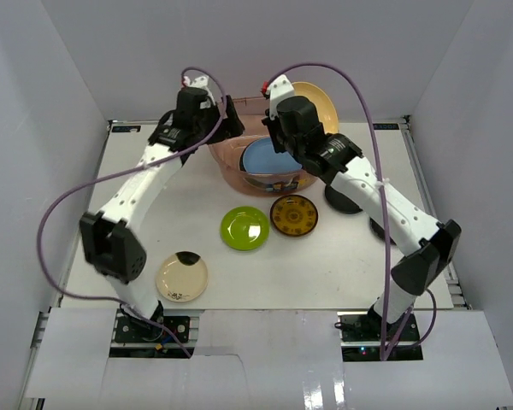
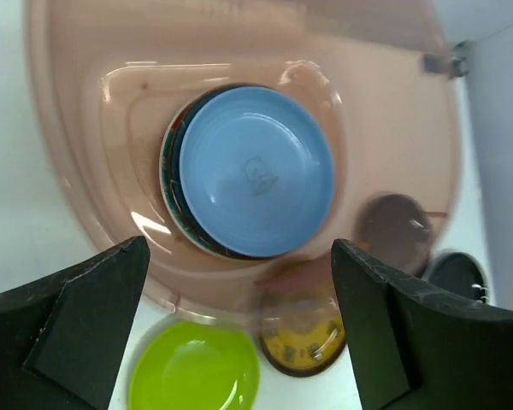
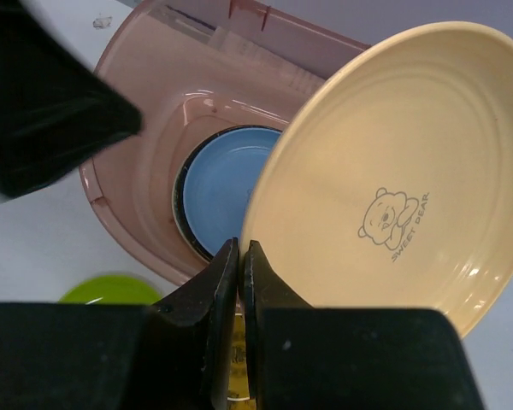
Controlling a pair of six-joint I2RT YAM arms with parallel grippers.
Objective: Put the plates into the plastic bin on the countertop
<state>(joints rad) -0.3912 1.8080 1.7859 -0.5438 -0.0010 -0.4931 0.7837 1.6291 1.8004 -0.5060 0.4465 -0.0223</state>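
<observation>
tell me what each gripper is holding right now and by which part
The right gripper pinches the bear-print plate by its rim, fingers closed on the edge. The left gripper is open and holds nothing.

Bright even light, soft shadows, glare on the plastic bin (image 2: 154, 226).

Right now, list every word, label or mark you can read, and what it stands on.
"SWEET BEAR": beside a bear drawing on the peach plate held in the right end effector.
Light blue plate in the plastic bin: faint centre mark, unreadable.
Nothing else can be read.
</observation>
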